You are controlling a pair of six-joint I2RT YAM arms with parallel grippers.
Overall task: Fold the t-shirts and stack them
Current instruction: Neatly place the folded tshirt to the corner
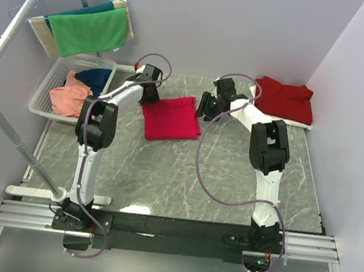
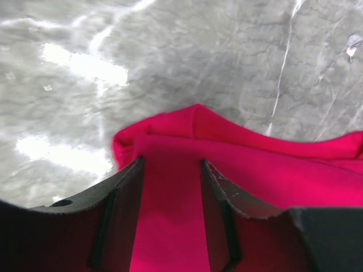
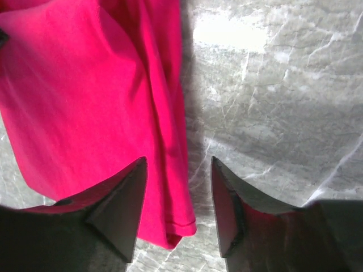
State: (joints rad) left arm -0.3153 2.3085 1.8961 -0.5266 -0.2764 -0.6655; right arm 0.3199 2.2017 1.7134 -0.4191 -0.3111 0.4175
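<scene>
Bright pinkish-red folded cotton t-shirt (image 1: 169, 117) (plain, no print) on a grey, white-veined marble tabletop (image 1: 184, 176) — right of the shirt, a darker maroon-red folded t-shirt (image 1: 285, 99).

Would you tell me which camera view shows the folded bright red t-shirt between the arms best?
The top external view: there the bright red t-shirt appears whole, folded into a rough square. The left wrist view shows only one corner of it, the right wrist view only one side edge.

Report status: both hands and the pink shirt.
Left hand open over pink shirt's far corner. Right hand open, straddling its right edge. Shirt folded, flat on table. No obstruction seen.
</scene>
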